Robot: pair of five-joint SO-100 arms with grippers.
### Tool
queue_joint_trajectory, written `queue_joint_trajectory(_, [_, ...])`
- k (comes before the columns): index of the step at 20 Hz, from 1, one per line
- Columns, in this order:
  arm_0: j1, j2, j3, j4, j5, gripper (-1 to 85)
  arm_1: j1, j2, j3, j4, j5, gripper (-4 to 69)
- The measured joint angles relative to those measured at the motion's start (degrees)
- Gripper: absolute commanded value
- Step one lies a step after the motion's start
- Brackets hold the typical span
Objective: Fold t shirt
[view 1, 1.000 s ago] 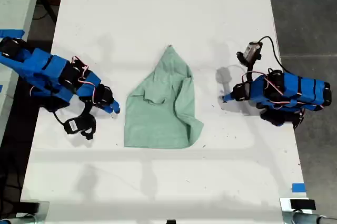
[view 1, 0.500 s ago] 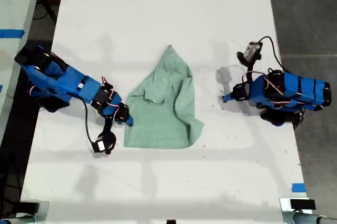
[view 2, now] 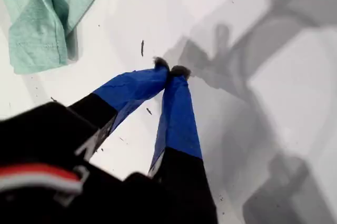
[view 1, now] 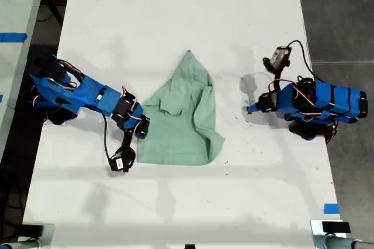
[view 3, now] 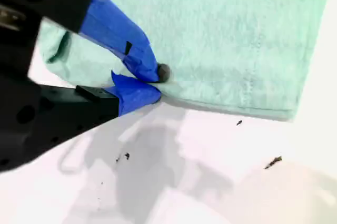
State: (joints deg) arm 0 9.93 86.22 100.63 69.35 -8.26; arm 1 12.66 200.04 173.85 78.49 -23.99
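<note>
Where my second hand [view 3: 155, 82] meets the cloth, its two blue-taped fingers are pressed together on the hemmed edge of the t shirt [view 3: 221, 34], one tip lying on top of the fabric and the other at the counter [view 3: 210, 171] along the hem. In the exterior view this hand [view 1: 142, 134] sits at about 8 o'clock of the t shirt [view 1: 181, 120], touching its edge, with the blue arm stretching away toward 9 o'clock.

My first hand [view 2: 171, 70] is pressed together on nothing, the dark tips touching each other just above the bare white counter [view 2: 274, 108]; a folded corner of the t shirt [view 2: 37, 19] lies apart from it. In the exterior view this hand [view 1: 250, 109] rests at about 3 o'clock of the garment, near it with a strip of counter between them.

The t shirt lies crumpled near the middle of the counter [view 1: 175, 15], pale mint green, narrowing to a point at 12 o'clock and broad along its 6 o'clock edge, with loose folds across its upper half.
</note>
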Motion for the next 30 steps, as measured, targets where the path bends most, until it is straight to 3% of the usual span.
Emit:
queue_joint_trajectory(4, [-3.4,-11.2,-24.6,16.8,6.9,-0.3,0.0,0.0,0.0,0.0,0.0,1.4])
queue_joint_trajectory(8, [-5.7,-18.5,-44.6,19.9,12.2,-0.3,0.0,0.0,0.0,0.0,0.0,1.4])
queue_joint_trajectory(15, [-6.3,-18.5,-45.6,3.4,19.7,0.3,0.0,0.0,0.0,0.0,0.0,1.4])
queue_joint_trajectory(24, [-6.3,-34.8,-45.7,-14.6,23.1,15.9,0.0,0.0,0.0,0.0,0.0,1.4])
queue_joint_trajectory(30, [-6.3,-36.8,-45.8,-17.9,26.5,13.9,0.0,0.0,0.0,0.0,0.0,1.4])
